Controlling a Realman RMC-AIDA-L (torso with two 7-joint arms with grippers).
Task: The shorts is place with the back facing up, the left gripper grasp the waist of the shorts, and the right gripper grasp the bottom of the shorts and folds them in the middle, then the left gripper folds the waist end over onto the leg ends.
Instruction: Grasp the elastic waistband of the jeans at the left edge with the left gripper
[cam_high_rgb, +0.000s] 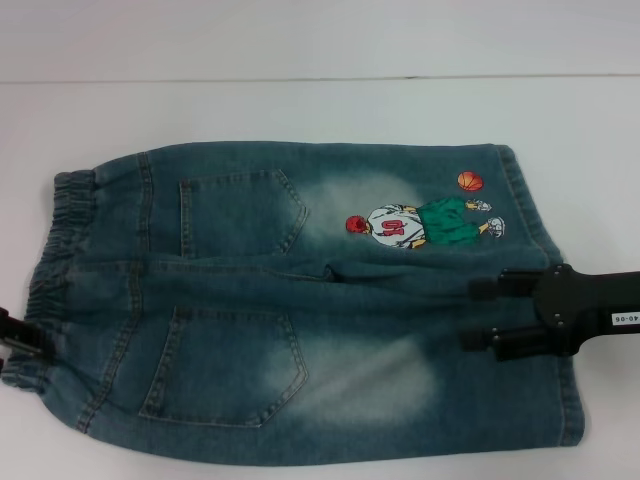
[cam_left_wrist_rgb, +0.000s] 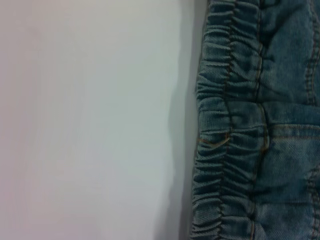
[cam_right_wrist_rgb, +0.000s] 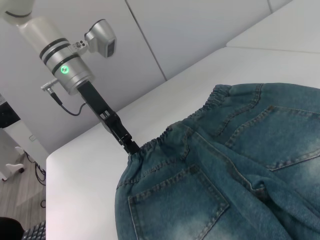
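Observation:
Blue denim shorts (cam_high_rgb: 300, 300) lie flat with the back pockets up, the elastic waist (cam_high_rgb: 55, 260) to the left and the leg ends (cam_high_rgb: 545, 300) to the right. One leg carries a cartoon basketball player print (cam_high_rgb: 425, 222). My left gripper (cam_high_rgb: 18, 338) is at the near part of the waist; in the right wrist view the left gripper (cam_right_wrist_rgb: 131, 146) tip meets the waistband (cam_right_wrist_rgb: 165, 135). The left wrist view shows only the gathered waistband (cam_left_wrist_rgb: 225, 150) beside bare table. My right gripper (cam_high_rgb: 468, 316) hovers open over the leg ends, near the split between the legs.
The white table (cam_high_rgb: 300, 100) stretches out behind and to the left of the shorts. In the right wrist view the table's edge (cam_right_wrist_rgb: 47, 165) drops off beyond the left arm (cam_right_wrist_rgb: 65, 60), with floor and equipment below.

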